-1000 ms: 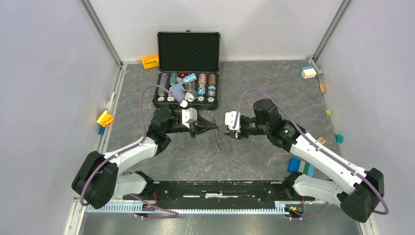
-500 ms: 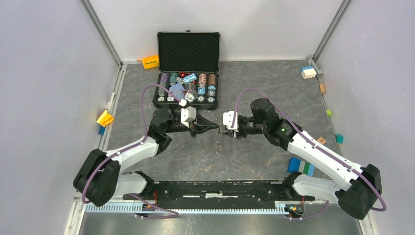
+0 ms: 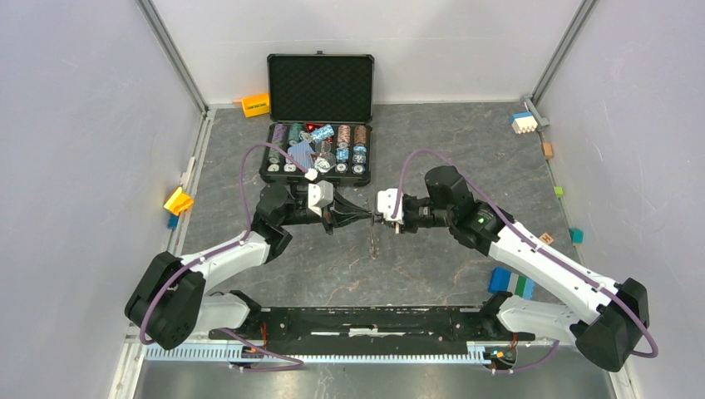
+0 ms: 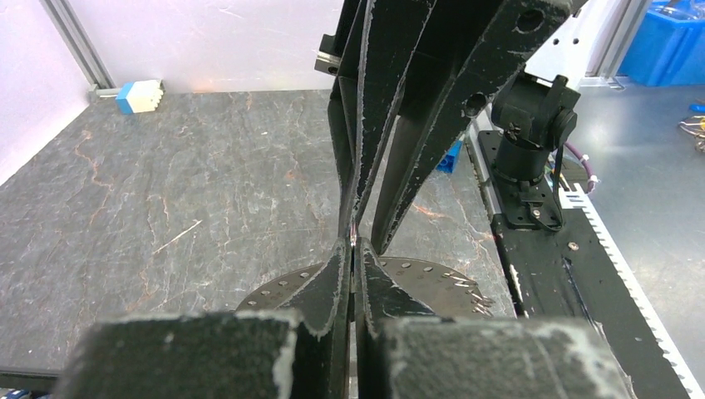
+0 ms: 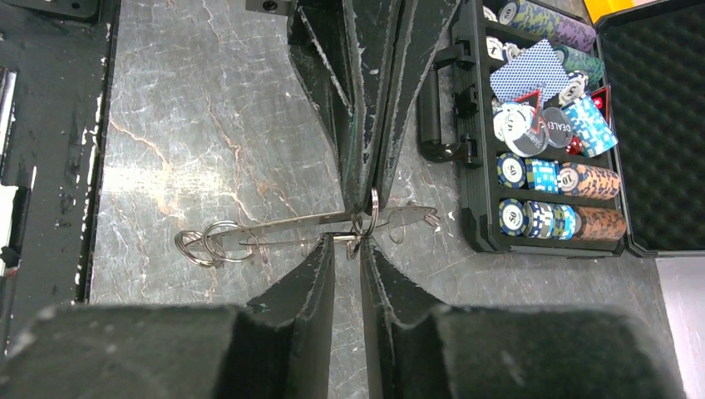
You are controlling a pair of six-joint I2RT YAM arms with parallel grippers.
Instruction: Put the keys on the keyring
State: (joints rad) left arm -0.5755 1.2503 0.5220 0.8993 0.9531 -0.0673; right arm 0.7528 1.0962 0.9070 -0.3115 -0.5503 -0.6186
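I moved the right gripper in toward the keyring until its fingertips met the left gripper just above it, and I drew the right jaws closer together.

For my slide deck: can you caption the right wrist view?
Edge-on keyring pinched by the left gripper; the right gripper straddles it, open poker chip case beside.

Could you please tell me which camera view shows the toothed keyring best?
The left wrist view: the keyring shows its flat face, holes and toothed edge, partly covered by the left gripper. The right wrist view shows it only edge-on, a thin strip; the top view shows a thin sliver below that gripper.
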